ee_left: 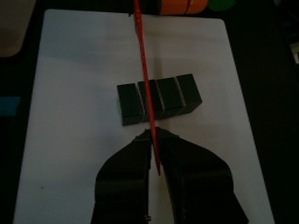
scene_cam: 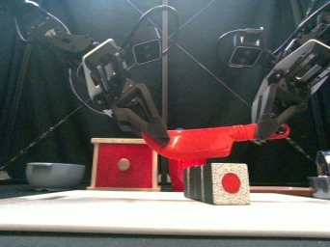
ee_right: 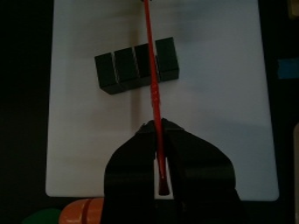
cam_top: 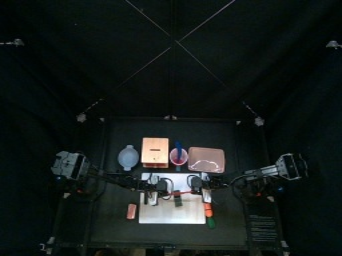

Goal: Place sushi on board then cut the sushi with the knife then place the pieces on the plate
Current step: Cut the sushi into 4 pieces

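Fingers (ee_left: 122, 171) of the left gripper (ee_left: 152, 140) and right gripper (ee_right: 158, 131) clamp the red knife (scene_cam: 200, 145) by its ends just over the sushi roll (scene_cam: 219, 183) on the white board (scene_cam: 129, 214); best lowered level onto a block seam.

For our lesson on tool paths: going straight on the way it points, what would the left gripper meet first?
Most likely the sushi roll, just ahead of the left gripper under the red knife it holds; depth is unclear, so it might reach the white board first.
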